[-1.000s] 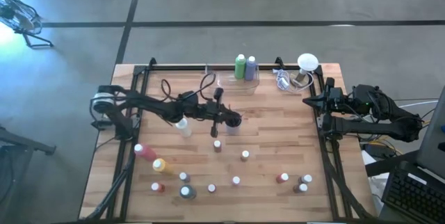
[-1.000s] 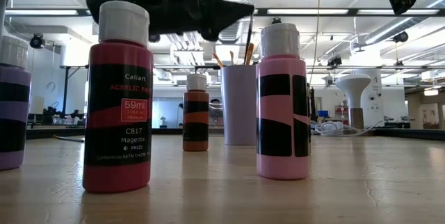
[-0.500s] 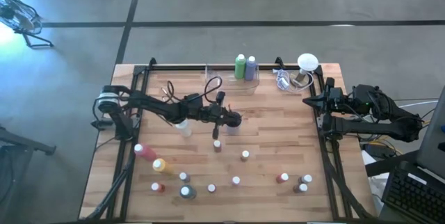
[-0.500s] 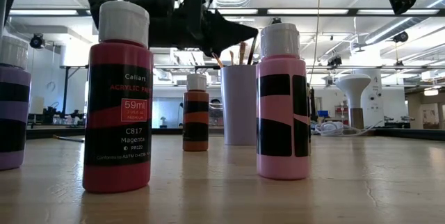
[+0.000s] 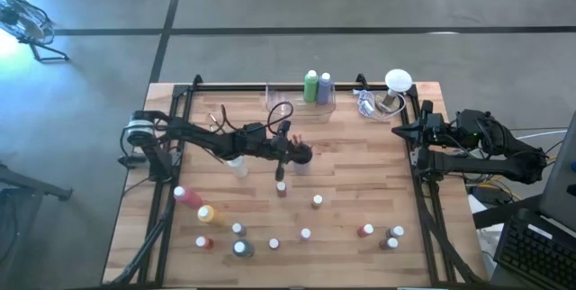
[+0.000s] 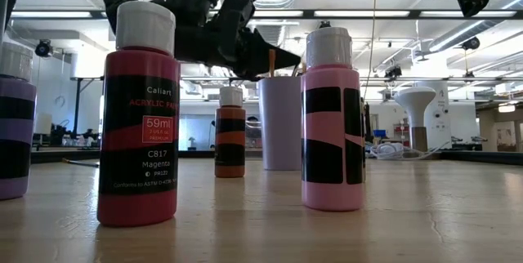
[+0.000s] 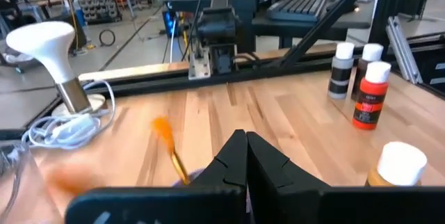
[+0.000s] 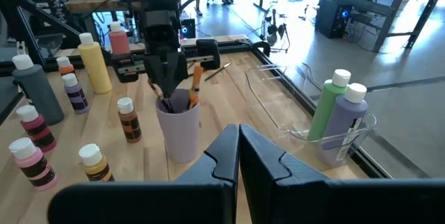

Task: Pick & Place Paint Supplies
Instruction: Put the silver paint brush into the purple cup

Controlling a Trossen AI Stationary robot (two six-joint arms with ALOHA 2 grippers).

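Observation:
My left gripper (image 5: 301,153) is shut and hangs over the lavender cup (image 5: 300,162) at the table's middle. In the right wrist view its fingers (image 8: 165,88) point down toward the cup (image 8: 178,126), among dark brush handles and an orange-tipped paintbrush (image 8: 196,79). In the low view its tip (image 6: 294,54) sits just above the cup's rim (image 6: 282,79). My right gripper (image 8: 238,147) is shut and waits at the table's right edge (image 5: 421,132). A green bottle (image 5: 310,86) and a purple bottle (image 5: 324,86) stand in a clear tray at the far edge. My left gripper reaches from above, slanting down, to just above the mouth of the cup (image 8: 174,106), among the brush handles. The fingers themselves hide whether a handle is between them, so I cannot tell whether it holds a paintbrush.
Small paint bottles stand scattered along the near half of the table (image 5: 306,233). A pink bottle (image 5: 187,195) and a yellow bottle (image 5: 207,213) stand at the left, and a white bottle (image 5: 237,162) is under my left arm. A white lamp-like object (image 5: 398,81) with its cable is at the far right.
My left gripper has come down toward the cup's mouth and tipped its fingers lower. A thin dark brush handle that stood upright at its fingertips above the cup has sunk and no longer shows above the gripper.

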